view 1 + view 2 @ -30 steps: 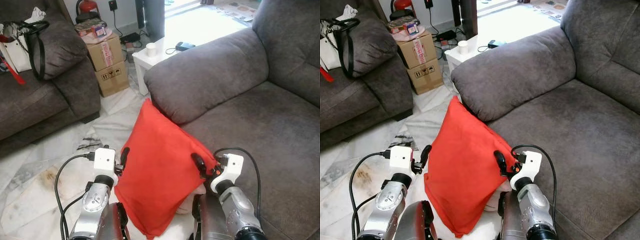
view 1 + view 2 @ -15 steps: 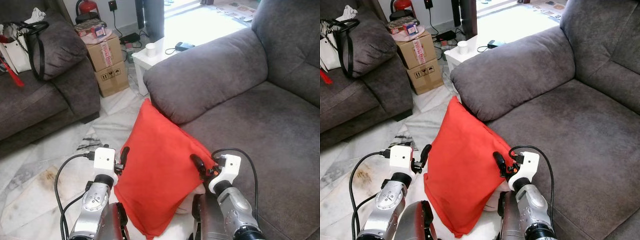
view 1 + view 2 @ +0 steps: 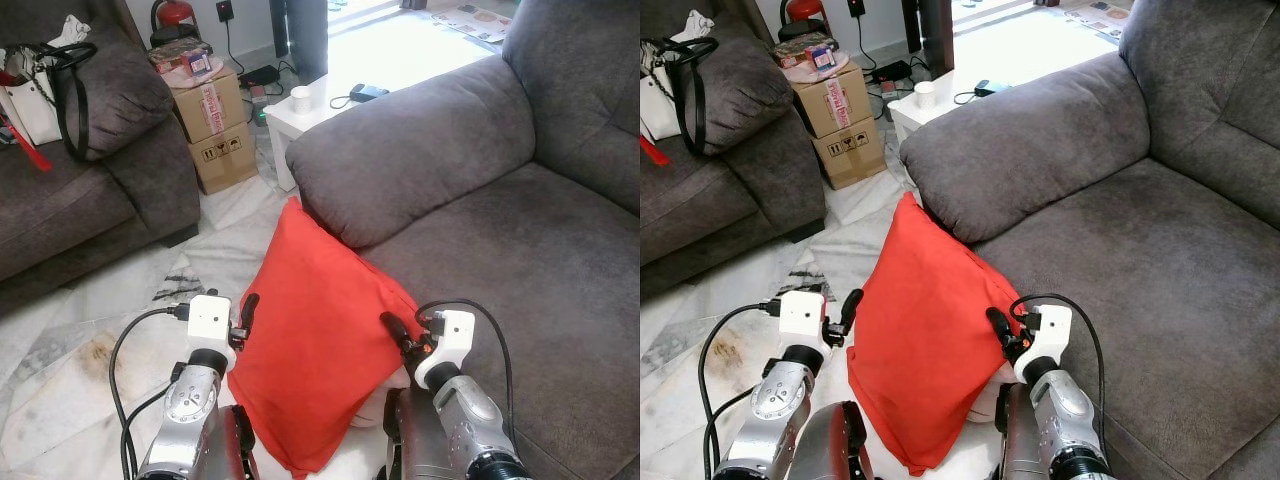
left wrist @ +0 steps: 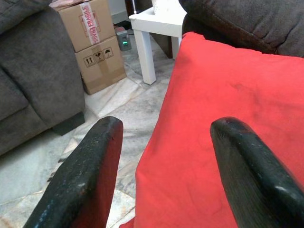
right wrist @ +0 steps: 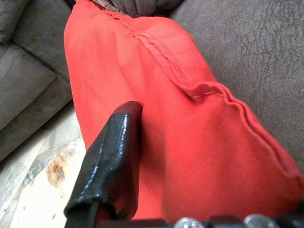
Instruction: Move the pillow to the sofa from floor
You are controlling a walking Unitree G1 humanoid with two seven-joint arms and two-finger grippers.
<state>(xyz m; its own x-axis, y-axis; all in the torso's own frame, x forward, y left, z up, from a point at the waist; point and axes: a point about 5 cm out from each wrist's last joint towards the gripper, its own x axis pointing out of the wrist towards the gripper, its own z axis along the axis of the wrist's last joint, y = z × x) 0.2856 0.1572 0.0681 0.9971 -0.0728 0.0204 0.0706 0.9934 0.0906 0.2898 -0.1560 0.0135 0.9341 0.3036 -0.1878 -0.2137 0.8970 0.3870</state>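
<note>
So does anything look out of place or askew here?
Yes: the red pillow stands tilted on its corner against the grey sofa front, its top under the armrest, between the left gripper and right gripper.

The red fabric pillow [image 3: 320, 350] has its lower corner in view between the robot's arms. The right gripper [image 5: 199, 156] shows one black finger [image 5: 111, 166]; the other is cut off. The small white cup [image 3: 301, 99] is too small to detail.

in our right wrist view, the red pillow [image 5: 190, 123] takes up most of the picture, its seamed edge running in a wavy line against the grey sofa [image 5: 256, 52] fabric. one black finger [image 5: 111, 166] of our right gripper lies against the pillow's face (we can't make out the other one). pale marble floor [image 5: 33, 190] lies beyond it.
</note>
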